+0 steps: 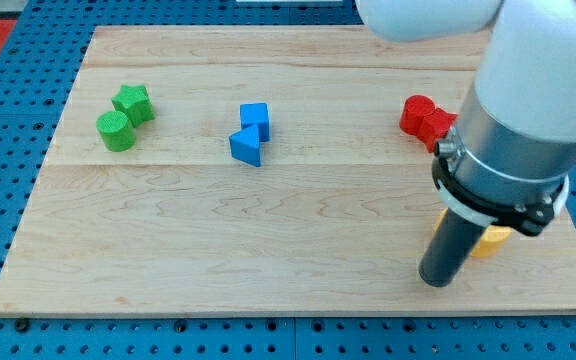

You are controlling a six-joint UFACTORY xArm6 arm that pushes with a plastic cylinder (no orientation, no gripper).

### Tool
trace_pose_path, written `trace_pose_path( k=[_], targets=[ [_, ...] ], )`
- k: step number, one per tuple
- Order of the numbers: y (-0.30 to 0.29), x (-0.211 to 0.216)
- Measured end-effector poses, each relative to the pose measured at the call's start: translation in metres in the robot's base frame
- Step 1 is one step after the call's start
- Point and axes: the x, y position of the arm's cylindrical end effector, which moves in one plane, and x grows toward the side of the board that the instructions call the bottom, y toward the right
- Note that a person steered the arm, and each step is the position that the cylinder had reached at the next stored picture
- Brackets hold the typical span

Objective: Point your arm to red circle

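At the view's right, in the upper half of the wooden board (298,220), lies the red circle (417,113), a short red cylinder. Touching it on its right is a second red block (438,127) whose shape cannot be made out, since my arm's grey housing (523,120) covers its far side. The circle itself is in plain sight and nothing rests on it.

My tip (436,279) stands lower in the view, well apart from the red circle and slightly to its right, close to the board's bottom edge. The rod is a plain dark bar with no jaws, so it grips nothing; it touches no red block. Just beside the rod, on its right, a yellow block (490,241) peeks out from under the arm's collar, its shape hidden.

Toward the middle of the board, a blue cube (255,119) sits against a blue triangle (247,147) just below it. Far at the view's left, a green star (132,102) touches a green cylinder (116,131) at its lower left. The board lies on a blue perforated table (8,110).
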Motion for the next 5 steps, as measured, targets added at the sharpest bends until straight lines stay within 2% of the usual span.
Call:
trace_pose_path(
  k=[1, 2, 3, 4, 5],
  targets=[
    [-0.057, -0.012],
    [-0.103, -0.068],
    [-0.106, -0.134],
    [-0.103, -0.168],
    [-0.118, -0.176]
  ],
)
